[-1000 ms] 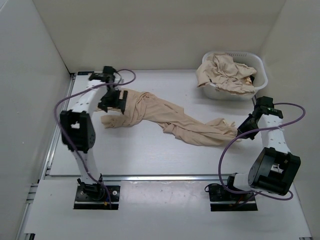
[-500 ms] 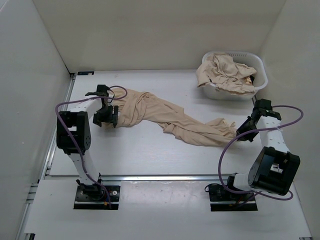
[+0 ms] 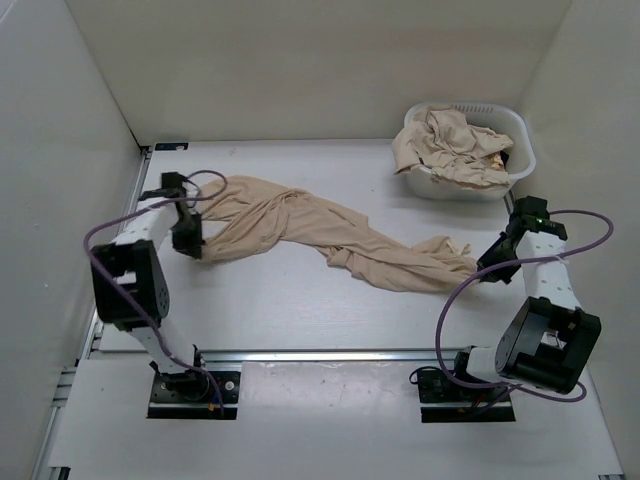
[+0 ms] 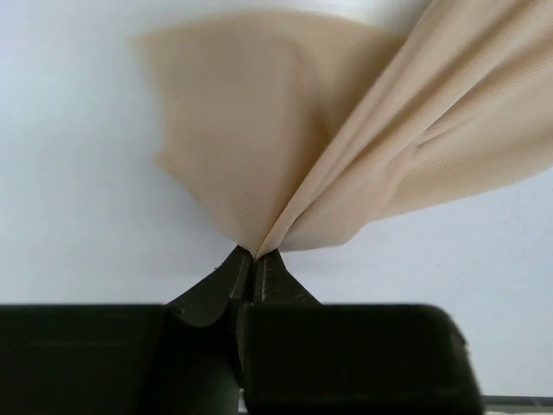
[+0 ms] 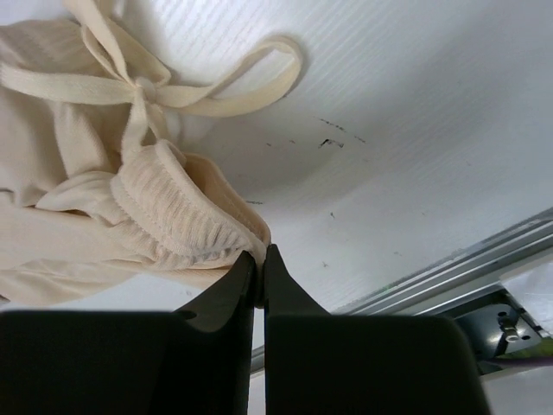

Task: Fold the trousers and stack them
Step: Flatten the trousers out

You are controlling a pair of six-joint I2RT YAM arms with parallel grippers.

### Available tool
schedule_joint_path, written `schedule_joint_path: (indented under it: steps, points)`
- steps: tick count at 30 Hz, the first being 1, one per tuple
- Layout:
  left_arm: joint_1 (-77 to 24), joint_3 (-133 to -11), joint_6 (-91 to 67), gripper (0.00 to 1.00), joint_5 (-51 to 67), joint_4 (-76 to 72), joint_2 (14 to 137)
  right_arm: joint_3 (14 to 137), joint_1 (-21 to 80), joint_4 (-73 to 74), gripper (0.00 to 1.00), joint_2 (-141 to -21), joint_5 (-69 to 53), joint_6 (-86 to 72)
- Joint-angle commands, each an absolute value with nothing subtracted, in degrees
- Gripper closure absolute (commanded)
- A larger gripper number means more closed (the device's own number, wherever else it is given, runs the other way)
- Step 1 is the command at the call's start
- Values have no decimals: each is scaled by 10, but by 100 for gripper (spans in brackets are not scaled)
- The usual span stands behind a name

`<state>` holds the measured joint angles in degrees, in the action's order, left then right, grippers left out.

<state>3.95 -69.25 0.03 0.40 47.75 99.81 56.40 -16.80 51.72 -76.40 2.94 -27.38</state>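
White table [image 3: 300,315] | 1 trousers [image 3: 300,225] spread | 1 basket [image 3: 521,136] | left gripper [image 4: 255,261], right gripper [image 5: 260,259]: clamped on trousers

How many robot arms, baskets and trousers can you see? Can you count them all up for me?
Robot arms: 2, the left arm and the right arm
Trousers spread on the table: 1
White basket: 1
Heap of tan cloth in the basket: 1; the pairs in it cannot be counted
Total: 5

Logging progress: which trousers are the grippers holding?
The pair stretched across the table, pinched by left gripper and right gripper; the rest lie heaped in the basket.
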Motion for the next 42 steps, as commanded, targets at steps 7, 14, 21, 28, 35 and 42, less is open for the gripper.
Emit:
schedule_joint_path:
  steps: [7, 14, 21, 28, 35, 42]
  points:
    - [272, -855, 0, 86, -19, 681, 807, 652, -200, 583, 100, -707, 105, -245]
    - [302, -925, 0, 86, -14, 689, 967, 677, -205, 566, 100, -774, 129, -229]
    - [281, -1095, 0, 86, -16, 754, 1136, 757, -205, 597, 100, -824, 172, -222]
    - [265, -994, 0, 84, -21, 715, 1117, 744, -205, 591, 100, -824, 192, -222]
    - [231, -1120, 0, 86, -4, 714, 1176, 754, -205, 591, 100, -838, 178, -222]
    - [195, -1150, 0, 24, -60, 679, 1214, 726, -205, 585, 100, -827, 173, -222]
